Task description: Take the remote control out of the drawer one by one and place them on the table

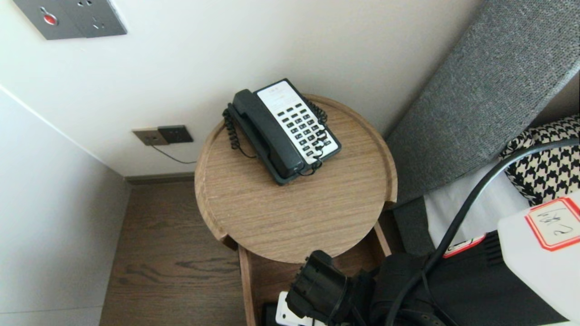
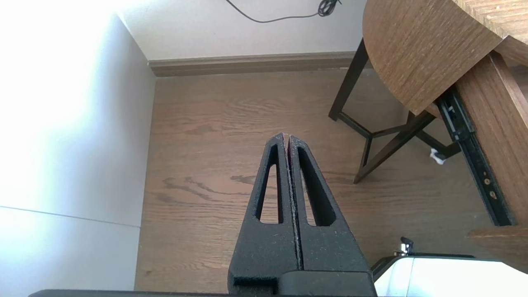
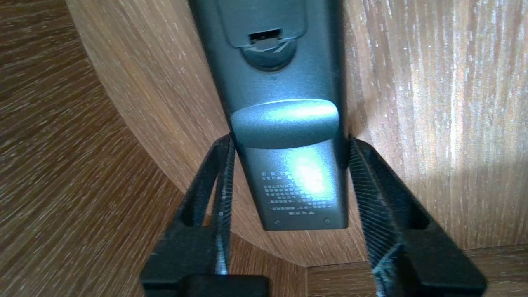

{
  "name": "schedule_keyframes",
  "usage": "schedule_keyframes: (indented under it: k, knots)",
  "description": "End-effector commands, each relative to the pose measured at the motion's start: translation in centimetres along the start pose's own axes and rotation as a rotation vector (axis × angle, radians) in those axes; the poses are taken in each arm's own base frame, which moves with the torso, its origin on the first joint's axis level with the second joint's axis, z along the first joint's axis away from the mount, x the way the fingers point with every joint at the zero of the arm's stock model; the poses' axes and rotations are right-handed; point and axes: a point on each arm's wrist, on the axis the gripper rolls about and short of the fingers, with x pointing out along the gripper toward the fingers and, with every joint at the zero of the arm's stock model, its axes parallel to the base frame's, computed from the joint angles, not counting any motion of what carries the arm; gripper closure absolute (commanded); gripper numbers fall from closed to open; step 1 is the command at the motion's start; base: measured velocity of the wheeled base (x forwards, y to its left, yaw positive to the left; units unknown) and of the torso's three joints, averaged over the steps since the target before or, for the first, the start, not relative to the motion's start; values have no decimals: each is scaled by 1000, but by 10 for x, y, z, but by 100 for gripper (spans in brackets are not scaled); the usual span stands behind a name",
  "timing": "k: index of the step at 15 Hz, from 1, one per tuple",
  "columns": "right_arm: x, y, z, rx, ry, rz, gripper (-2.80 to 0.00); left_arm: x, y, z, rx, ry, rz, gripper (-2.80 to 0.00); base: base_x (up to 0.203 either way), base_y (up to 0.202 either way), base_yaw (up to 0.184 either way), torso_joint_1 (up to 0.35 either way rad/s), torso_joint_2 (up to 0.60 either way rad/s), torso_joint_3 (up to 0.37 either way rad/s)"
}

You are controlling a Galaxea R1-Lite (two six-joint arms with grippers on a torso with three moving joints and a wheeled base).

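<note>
Thing: a dark grey oblong plastic remote control (image 3: 284, 103), lying back face up with its battery cover showing.
Where: flat on a pale wood-grain panel with a curved edge (image 3: 412, 123), between the fingers of the right hand (image 3: 288, 139).
Long axis: in line with the fingers, running straight away from the wrist.
Pointing: the printed-label end is nearest the wrist and the battery-cover end is far from it.
Grip: the right hand is low in the open wooden drawer (image 1: 247, 280) beneath the round top. It is narrowed about halfway and is closing on the remote control, with one ribbed black fingertip (image 3: 225, 173) at each long edge.
Other arm: the left hand (image 2: 287, 136) hangs pressed shut over the brown plank floor (image 2: 206, 165), near the dark legs (image 2: 366, 159).
Surroundings: a round light-oak side table (image 1: 272, 213) with a raised rim carries a black-and-white corded telephone (image 1: 285, 129) near its far edge.
</note>
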Motion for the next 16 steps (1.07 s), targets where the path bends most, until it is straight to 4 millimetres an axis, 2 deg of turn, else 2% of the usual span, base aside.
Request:
schedule_keyframes:
  k: [1, 16]
  knots:
    - [-1, -1, 0, 0, -1, -4, 0, 0, 0, 0, 0, -1, 1, 0, 0, 0, 0, 0, 0, 0]
    - [-21, -24, -1, 65, -54, -67, 0, 0, 0, 0, 0, -1, 1, 0, 0, 0, 0, 2, 0, 0]
